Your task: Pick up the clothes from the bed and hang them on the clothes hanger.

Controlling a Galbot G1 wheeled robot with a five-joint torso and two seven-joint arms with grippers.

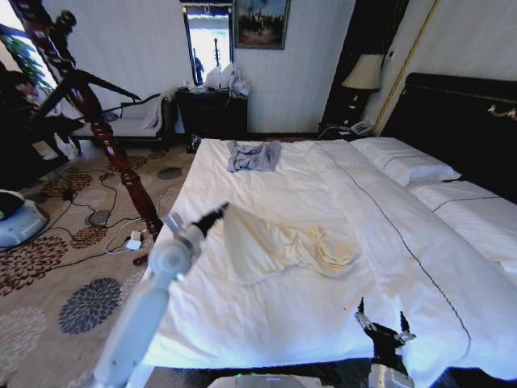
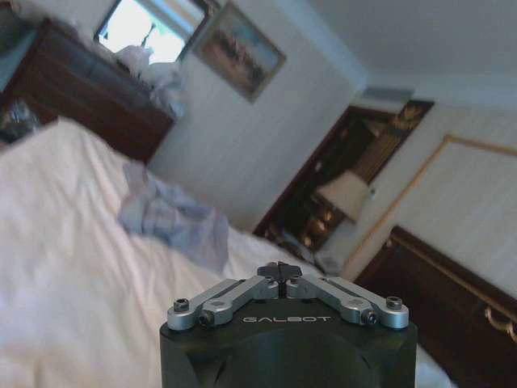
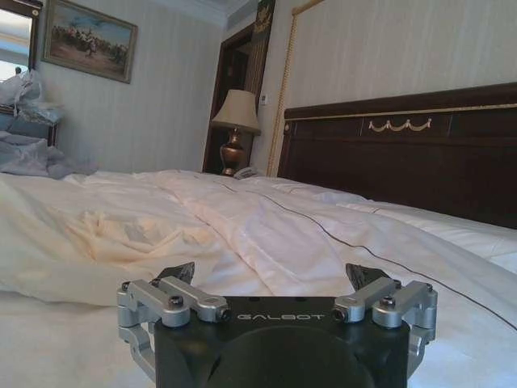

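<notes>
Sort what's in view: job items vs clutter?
Job: cream garment crumpled on the bed; left tool shut at the garment's corner; right tool open at the bed's near edge.
Clutter: grey-blue garment, pillows, lamp, dresser, dark wooden stand.

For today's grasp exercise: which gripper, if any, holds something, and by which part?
The left gripper is shut on the clothes, pinching a raised edge at the end away from the pillows. The right gripper is open near the bed's front edge, holding nothing.

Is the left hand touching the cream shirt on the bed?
Touching: in the head view, the shut left hand pinches a raised corner of the cream shirt.
</notes>
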